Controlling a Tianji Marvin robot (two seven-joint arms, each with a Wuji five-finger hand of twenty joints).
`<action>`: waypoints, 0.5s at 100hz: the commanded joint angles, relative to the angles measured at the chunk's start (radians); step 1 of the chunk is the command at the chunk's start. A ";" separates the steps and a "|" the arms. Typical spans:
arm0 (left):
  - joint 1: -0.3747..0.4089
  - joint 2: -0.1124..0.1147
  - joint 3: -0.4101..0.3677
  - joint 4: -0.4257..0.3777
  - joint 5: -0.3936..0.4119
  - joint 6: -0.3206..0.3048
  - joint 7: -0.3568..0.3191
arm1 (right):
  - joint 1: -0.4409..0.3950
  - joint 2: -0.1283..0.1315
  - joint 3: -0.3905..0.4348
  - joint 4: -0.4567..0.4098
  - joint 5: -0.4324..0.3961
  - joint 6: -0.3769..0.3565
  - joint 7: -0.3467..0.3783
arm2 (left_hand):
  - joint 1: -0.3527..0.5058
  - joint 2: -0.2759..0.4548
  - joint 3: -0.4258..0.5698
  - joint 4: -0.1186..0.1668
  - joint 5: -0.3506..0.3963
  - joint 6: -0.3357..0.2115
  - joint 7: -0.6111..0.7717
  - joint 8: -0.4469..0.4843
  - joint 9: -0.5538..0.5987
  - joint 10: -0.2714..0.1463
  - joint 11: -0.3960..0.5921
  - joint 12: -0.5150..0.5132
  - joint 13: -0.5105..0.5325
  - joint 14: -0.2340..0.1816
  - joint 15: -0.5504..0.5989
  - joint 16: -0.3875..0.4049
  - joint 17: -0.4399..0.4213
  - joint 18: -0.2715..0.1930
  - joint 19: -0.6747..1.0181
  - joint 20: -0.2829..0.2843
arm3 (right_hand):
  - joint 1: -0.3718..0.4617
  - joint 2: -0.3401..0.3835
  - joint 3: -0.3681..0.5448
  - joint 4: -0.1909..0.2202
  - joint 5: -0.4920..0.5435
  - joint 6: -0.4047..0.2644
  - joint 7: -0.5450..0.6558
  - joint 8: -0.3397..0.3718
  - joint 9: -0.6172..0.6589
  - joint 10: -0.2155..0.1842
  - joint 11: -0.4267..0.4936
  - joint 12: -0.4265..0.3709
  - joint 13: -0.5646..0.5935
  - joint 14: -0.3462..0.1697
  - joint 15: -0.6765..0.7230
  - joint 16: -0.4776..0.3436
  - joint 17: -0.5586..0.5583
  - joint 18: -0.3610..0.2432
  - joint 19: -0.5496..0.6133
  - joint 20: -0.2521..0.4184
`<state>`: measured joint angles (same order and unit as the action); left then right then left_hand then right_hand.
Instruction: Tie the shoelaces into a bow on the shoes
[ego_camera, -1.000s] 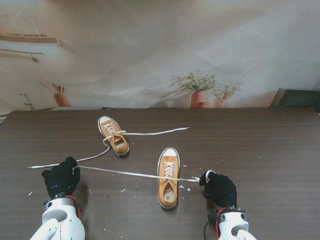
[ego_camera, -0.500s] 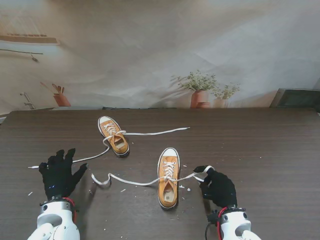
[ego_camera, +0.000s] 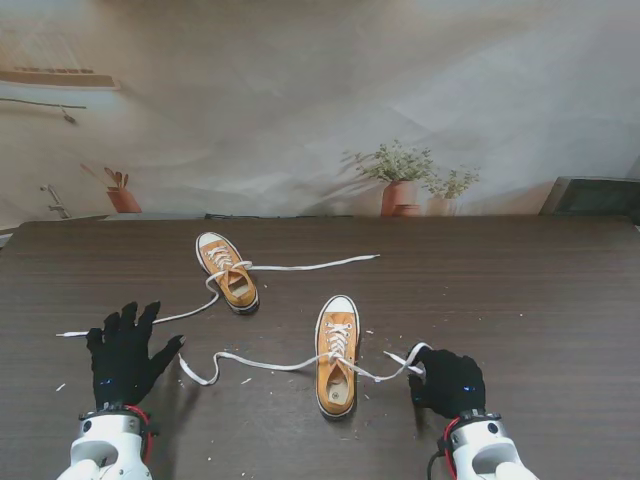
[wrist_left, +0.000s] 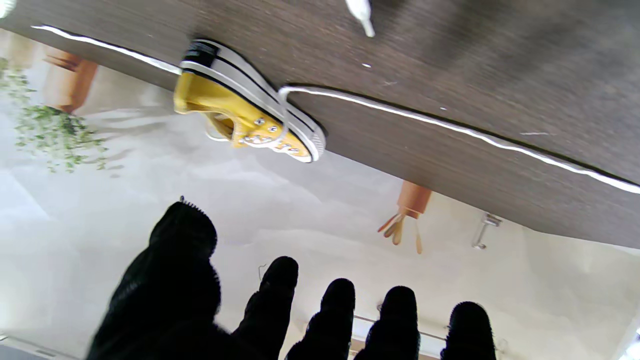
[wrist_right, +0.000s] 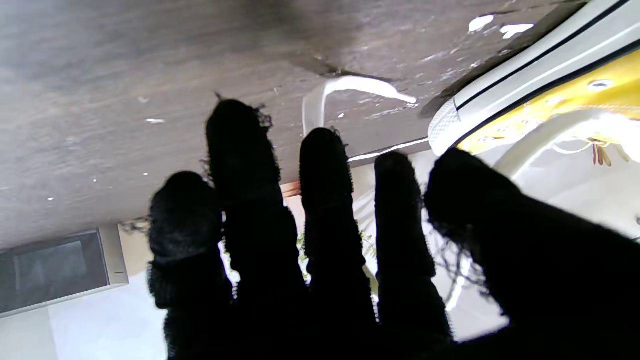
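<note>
Two orange canvas shoes sit on the dark wooden table (ego_camera: 520, 290). The near shoe (ego_camera: 337, 355) (wrist_right: 540, 85) lies between my hands with its toe pointing away from me. Its white lace (ego_camera: 250, 365) trails slack to the left in a wavy line. My left hand (ego_camera: 125, 355) (wrist_left: 300, 310) hovers open with fingers spread, just left of that lace's end. The lace's other end (ego_camera: 408, 353) (wrist_right: 320, 97) loops at the fingertips of my right hand (ego_camera: 450, 383) (wrist_right: 325, 250), which pinches it. The far shoe (ego_camera: 228, 270) (wrist_left: 240, 115) has untied laces (ego_camera: 315, 265) (wrist_left: 450, 130) stretched out to both sides.
Small white crumbs (ego_camera: 245, 380) are scattered around the near shoe. A dark box (ego_camera: 595, 195) stands behind the table's back right corner. A backdrop printed with potted plants (ego_camera: 400, 180) rises behind the far edge.
The near shoe's lace was taut between both hands. My left hand let go and spread its fingers, and the lace fell slack. My right hand drew back toward me and slightly right.
</note>
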<state>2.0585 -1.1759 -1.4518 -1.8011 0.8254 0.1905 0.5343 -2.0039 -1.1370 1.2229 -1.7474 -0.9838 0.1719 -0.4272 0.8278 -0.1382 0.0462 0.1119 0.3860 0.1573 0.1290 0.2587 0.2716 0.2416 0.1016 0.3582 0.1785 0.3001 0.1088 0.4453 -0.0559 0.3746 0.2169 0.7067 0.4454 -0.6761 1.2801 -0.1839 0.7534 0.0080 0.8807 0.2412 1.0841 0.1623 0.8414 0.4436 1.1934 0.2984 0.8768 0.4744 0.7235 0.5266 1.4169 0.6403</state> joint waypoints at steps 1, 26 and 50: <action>0.021 0.002 0.004 -0.026 0.003 -0.015 -0.013 | -0.016 0.016 0.007 -0.022 0.021 -0.007 0.019 | -0.019 0.038 -0.017 -0.020 0.023 0.024 0.008 -0.006 0.015 0.006 -0.027 -0.008 0.013 0.006 -0.016 0.000 0.009 -0.042 -0.016 0.024 | -0.020 -0.041 -0.041 -0.063 0.084 -0.058 0.158 0.014 0.021 0.011 0.028 0.025 0.046 0.014 0.038 0.022 0.033 0.027 0.046 0.019; 0.084 0.015 -0.006 -0.087 0.009 -0.102 -0.075 | -0.076 0.043 0.084 -0.166 0.059 -0.010 0.319 | -0.009 0.049 -0.016 -0.023 0.132 0.026 0.050 0.019 0.102 0.028 -0.025 0.012 0.052 0.020 -0.013 0.010 0.030 -0.023 -0.015 0.028 | -0.155 0.140 -0.139 0.098 0.538 -0.034 0.266 0.636 0.020 -0.009 0.024 0.069 0.045 -0.020 0.054 0.025 0.044 0.000 0.063 0.017; 0.042 0.051 -0.034 0.014 0.085 -0.392 -0.134 | -0.114 0.045 0.192 -0.264 0.549 0.038 0.575 | 0.019 0.035 -0.008 -0.027 0.220 -0.021 0.095 0.054 0.213 -0.006 -0.011 0.027 0.147 -0.005 0.001 0.012 0.076 -0.012 -0.025 0.005 | -0.186 0.203 -0.213 0.076 0.574 0.034 0.292 0.690 0.084 0.039 0.019 0.083 0.090 0.036 0.080 0.040 0.069 0.052 0.083 0.041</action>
<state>2.1192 -1.1372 -1.4935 -1.8116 0.9069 -0.2574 0.4190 -2.1054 -1.1030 1.3964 -2.0090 -0.4191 0.2092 0.1360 0.8173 -0.1259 0.0462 0.1035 0.5854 0.1417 0.2159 0.2932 0.4692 0.2365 0.0941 0.3579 0.3096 0.2930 0.1118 0.4453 0.0163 0.3716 0.2161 0.7174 0.3008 -0.4982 1.1061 -0.1157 1.2781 0.0287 1.1878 0.9218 1.1317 0.1774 0.8529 0.5123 1.2286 0.2978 0.9243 0.4964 0.7631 0.5393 1.4600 0.6609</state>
